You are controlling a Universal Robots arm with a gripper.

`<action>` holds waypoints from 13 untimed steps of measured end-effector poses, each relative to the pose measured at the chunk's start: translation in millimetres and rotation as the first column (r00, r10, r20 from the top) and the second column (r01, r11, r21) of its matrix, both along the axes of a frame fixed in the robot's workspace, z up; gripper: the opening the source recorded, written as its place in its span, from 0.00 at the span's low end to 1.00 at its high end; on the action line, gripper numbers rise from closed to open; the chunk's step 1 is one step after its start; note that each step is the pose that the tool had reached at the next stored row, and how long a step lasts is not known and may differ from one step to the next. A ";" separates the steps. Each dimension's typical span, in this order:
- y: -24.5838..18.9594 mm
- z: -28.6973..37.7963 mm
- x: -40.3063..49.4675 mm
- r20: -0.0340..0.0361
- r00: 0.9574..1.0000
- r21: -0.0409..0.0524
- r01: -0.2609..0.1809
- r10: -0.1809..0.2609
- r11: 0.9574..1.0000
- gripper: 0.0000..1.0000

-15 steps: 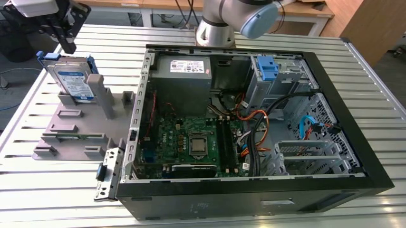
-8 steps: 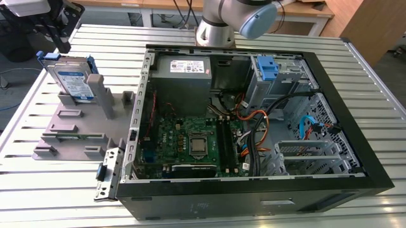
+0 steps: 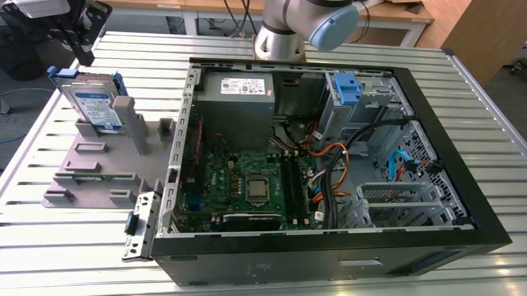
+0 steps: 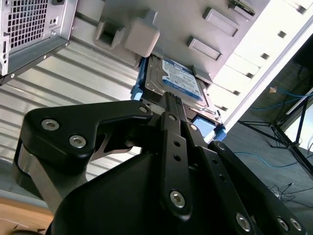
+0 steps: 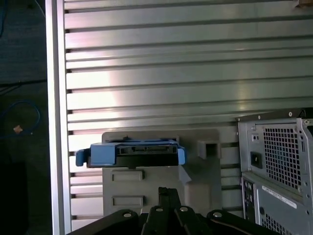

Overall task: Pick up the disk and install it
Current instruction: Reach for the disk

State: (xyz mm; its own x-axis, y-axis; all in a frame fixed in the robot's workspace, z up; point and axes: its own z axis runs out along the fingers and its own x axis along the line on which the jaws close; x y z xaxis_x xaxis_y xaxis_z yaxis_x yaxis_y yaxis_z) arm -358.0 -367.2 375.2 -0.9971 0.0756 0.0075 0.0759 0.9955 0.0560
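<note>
The disk (image 3: 92, 102) is a silver drive with a white-and-blue label in a blue carrier. It stands on edge in a slot of the grey fixture (image 3: 91, 166), at the exterior view's left. My gripper (image 3: 84, 58) hangs above and a little behind the disk, not touching it, with nothing in it. In both wrist views the black fingers (image 4: 169, 105) (image 5: 165, 196) lie pressed together, pointing at the disk (image 4: 178, 81) (image 5: 142, 155) from a short way off.
The open computer case (image 3: 461, 185) takes up the middle and the exterior view's right. Inside are a motherboard (image 3: 247, 179), a grey power supply (image 3: 239, 92), cables and a blue bracket (image 3: 349, 89) in the drive bay. The slatted metal table (image 3: 49, 246) ends close beside the fixture.
</note>
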 end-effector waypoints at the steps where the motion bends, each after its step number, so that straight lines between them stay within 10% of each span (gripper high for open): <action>1: 1.7 -1.0 -0.9 0.000 1.000 0.000 0.000 0.000 1.000 0.11; 13: 15.9 -18.2 -22.7 0.000 1.000 -0.004 0.000 0.000 1.000 0.11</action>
State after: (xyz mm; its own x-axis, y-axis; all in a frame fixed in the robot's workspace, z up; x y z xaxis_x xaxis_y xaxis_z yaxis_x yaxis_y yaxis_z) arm -380.7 -351.2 357.0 -0.9971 0.0756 0.0073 0.0758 0.9958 0.0522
